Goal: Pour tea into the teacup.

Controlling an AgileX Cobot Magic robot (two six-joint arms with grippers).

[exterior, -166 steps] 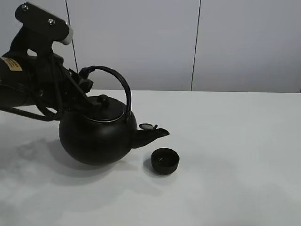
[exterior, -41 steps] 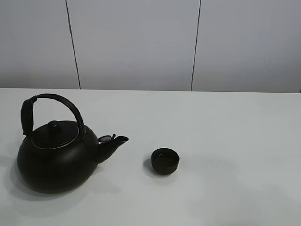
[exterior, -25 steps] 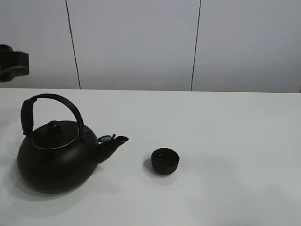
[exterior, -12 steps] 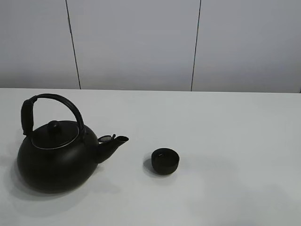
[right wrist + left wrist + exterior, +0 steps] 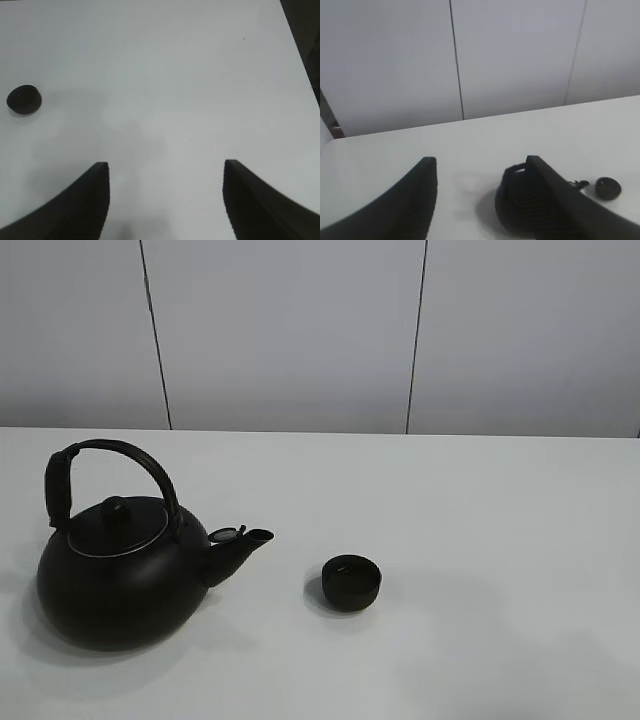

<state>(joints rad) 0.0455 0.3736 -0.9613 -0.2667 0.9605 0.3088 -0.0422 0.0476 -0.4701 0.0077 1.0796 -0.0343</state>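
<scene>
Neither arm shows in the high view. In its own wrist view the left gripper [image 5: 480,200] has its two dark fingers [image 5: 417,205] spread apart with nothing between them, and it points roughly level, held clear of everything. The right gripper [image 5: 165,200] is likewise parted and empty, its fingers [image 5: 82,202] aimed steeply downward, touching nothing.

Kettle [image 5: 120,575] no longer lifted and tipped over the teacup [image 5: 351,582]; now upright on the surface [image 5: 480,540], left of the cup. Left arm is gone from the high view.
</scene>
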